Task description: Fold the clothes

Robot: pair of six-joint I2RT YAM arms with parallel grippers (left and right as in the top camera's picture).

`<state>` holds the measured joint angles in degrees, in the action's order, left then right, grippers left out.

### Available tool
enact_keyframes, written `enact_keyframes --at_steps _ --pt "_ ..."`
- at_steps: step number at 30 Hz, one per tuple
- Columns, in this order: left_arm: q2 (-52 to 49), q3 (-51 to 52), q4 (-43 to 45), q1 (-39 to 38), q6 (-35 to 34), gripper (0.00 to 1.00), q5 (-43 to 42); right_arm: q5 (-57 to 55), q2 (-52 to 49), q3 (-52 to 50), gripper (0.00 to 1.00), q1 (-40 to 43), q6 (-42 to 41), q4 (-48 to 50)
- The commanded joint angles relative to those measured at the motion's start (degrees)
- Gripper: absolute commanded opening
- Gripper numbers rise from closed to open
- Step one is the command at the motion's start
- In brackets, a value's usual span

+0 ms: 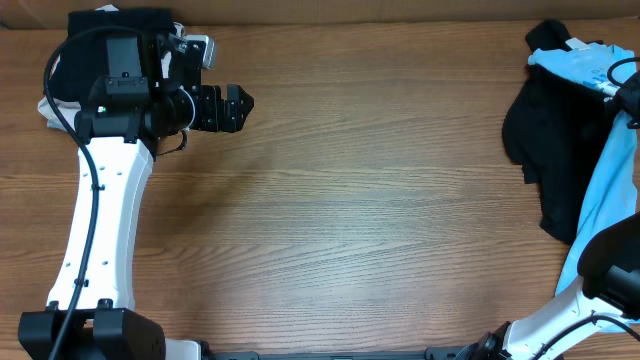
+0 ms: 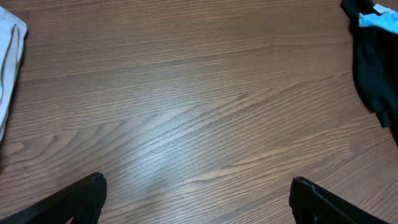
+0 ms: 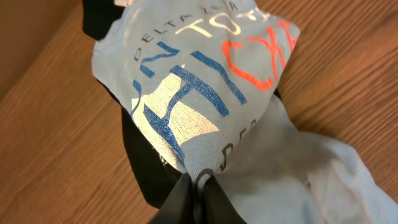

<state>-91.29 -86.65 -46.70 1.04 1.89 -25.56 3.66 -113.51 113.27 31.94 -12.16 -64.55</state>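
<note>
Pinching the light blue T-shirt (image 3: pixel 186 106), the right fingers (image 3: pixel 177 208) were clamped on its fabric at the right edge of the desk (image 1: pixel 380 220), over the black top (image 1: pixel 540 140). The left arm (image 1: pixel 100 230) stretched to the far-left corner, wrist bent inward, left fingers (image 2: pixel 74 199) spread and empty.

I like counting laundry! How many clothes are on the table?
4: a blue shirt and a black top heaped at the right edge, a black piece and a white one in the far left corner. More may be hidden.
</note>
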Motion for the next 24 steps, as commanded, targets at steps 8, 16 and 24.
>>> enact_keyframes --at_steps 8,16,24 --pt "0.6 -1.7 0.2 -0.4 0.3 0.96 0.6 0.3 0.9 1.0 0.04 0.3 0.4 -0.5" --pt "0.6 -1.7 0.2 -0.4 0.3 0.96 0.7 0.3 -0.8 -4.6 0.65 0.3 0.4 -0.3" --pt "0.6 -1.7 0.2 -0.4 0.3 0.96 0.7 -2.7 -1.7 -11.7 0.78 1.3 -4.5 0.1"
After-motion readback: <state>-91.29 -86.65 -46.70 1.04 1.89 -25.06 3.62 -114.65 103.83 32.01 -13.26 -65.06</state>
